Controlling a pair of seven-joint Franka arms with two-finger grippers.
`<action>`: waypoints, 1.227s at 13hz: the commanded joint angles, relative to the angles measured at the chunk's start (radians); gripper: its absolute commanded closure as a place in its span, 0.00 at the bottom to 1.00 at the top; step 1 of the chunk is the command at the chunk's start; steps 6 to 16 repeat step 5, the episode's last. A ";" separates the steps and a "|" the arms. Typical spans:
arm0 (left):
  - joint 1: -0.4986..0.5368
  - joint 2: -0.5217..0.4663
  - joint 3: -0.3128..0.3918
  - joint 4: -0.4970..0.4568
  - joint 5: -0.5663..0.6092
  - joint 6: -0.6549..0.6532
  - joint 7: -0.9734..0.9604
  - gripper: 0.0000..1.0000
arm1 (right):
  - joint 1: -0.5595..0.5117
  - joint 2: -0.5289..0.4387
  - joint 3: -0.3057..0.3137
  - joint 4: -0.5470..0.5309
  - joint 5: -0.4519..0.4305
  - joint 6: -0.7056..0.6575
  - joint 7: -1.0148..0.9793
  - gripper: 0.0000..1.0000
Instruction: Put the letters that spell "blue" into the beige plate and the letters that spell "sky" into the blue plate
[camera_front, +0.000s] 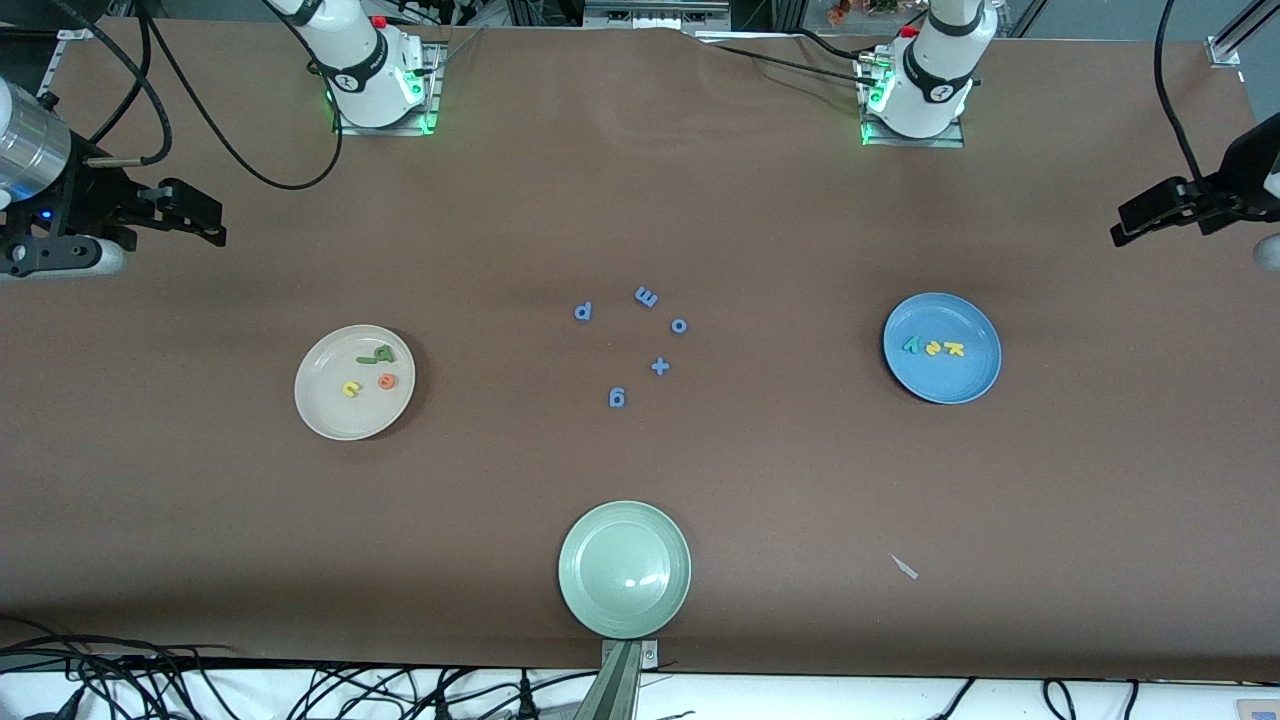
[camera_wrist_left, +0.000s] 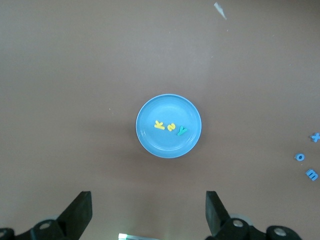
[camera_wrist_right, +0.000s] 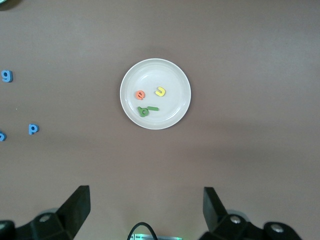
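The beige plate (camera_front: 320, 420) lies toward the right arm's end of the table. In it are a green "b" (camera_wrist_right: 144, 111) touching a green "l" (camera_wrist_right: 153, 108), a yellow "u" (camera_wrist_right: 160, 91) and an orange "e" (camera_wrist_right: 140, 94). The blue plate (camera_front: 960, 385) lies toward the left arm's end and holds a yellow "k" (camera_wrist_left: 159, 125), a yellow "s" (camera_wrist_left: 171, 127) and a teal "y" (camera_wrist_left: 182, 130). My right gripper (camera_wrist_right: 146, 207) hangs high over bare table by the beige plate, open and empty. My left gripper (camera_wrist_left: 148, 210) hangs high by the blue plate (camera_wrist_left: 150, 142), open and empty.
Several all-blue letters lie scattered mid-table, among them a "p" (camera_front: 584, 311), an "m" (camera_front: 646, 296) and a "g" (camera_front: 617, 398). An empty pale green plate (camera_front: 624, 570) sits nearest the front camera. A small paper scrap (camera_front: 905, 567) lies beside it toward the left arm's end.
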 joint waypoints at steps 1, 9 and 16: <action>0.009 0.018 -0.004 0.048 -0.030 -0.025 0.054 0.00 | -0.008 -0.008 0.005 0.009 0.000 -0.018 -0.021 0.00; -0.002 0.040 -0.004 0.023 -0.025 -0.034 0.090 0.00 | -0.008 -0.008 0.005 0.009 0.000 -0.018 -0.018 0.00; -0.002 0.040 -0.004 0.023 -0.025 -0.034 0.090 0.00 | -0.008 -0.008 0.005 0.009 0.000 -0.018 -0.018 0.00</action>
